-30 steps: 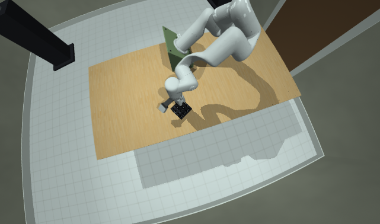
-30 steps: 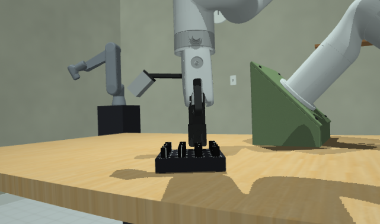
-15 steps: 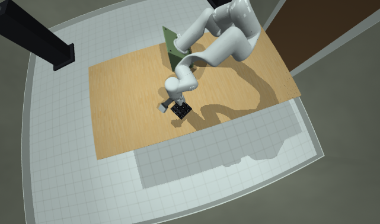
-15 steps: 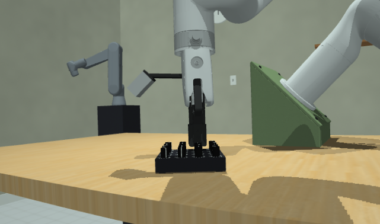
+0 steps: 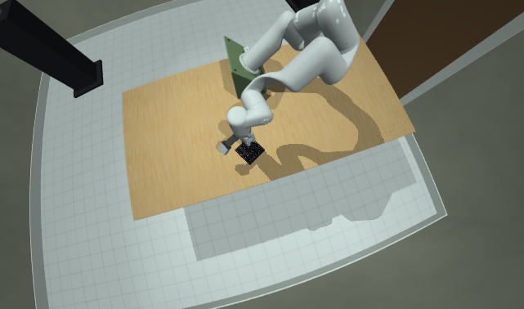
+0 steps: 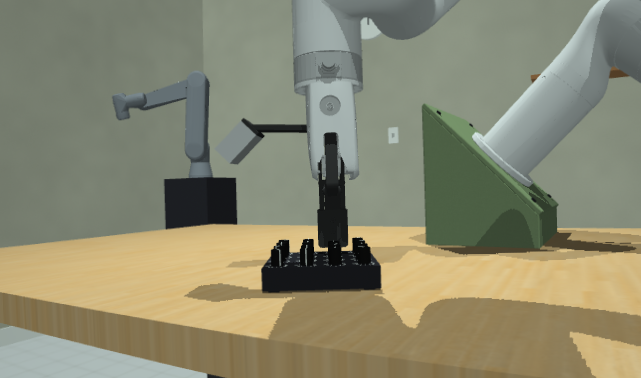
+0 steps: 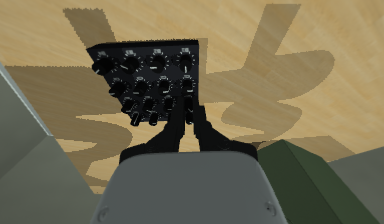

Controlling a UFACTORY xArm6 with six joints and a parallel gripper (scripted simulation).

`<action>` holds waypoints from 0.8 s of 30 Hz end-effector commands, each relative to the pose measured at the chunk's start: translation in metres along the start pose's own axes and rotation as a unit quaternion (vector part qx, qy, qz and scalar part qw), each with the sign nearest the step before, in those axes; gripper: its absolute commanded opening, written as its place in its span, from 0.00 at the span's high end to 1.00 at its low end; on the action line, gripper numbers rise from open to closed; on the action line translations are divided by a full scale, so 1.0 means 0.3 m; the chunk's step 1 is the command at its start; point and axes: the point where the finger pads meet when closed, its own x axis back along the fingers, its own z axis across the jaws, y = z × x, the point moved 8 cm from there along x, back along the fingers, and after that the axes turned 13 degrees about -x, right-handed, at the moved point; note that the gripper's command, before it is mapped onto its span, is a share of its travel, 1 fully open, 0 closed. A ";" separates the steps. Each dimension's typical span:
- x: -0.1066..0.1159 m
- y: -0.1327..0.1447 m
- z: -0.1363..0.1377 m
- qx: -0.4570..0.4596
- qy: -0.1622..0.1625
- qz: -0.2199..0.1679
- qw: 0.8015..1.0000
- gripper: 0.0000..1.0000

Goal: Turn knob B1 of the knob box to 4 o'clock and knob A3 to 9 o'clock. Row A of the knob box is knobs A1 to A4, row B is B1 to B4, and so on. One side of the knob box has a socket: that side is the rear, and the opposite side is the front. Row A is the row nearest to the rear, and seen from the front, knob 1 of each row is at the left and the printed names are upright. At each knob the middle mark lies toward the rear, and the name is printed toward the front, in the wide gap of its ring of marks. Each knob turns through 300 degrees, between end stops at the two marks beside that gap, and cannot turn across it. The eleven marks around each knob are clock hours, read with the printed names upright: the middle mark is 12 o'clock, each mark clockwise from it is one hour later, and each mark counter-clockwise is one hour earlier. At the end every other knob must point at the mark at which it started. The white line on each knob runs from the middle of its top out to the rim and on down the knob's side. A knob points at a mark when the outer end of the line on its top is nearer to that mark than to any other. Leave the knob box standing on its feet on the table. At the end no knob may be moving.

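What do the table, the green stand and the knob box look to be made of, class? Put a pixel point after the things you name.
Table [image 5: 171,135] [image 6: 134,265]: probably wood, satin, from its streaky grain.
Green stand [image 5: 240,79] [image 6: 454,200]: perhaps painted metal, matt, from its flat, even colour.
Knob box [image 5: 239,150] [image 6: 321,279]: likely dark plastic; its plain black sides leave metal possible.
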 end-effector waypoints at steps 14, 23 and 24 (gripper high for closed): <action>0.004 -0.002 -0.003 -0.088 -0.001 0.001 0.996 0.92; 0.004 -0.002 -0.003 -0.178 -0.001 0.001 0.984 0.92; 0.004 -0.002 -0.003 -0.189 -0.001 0.001 0.982 0.92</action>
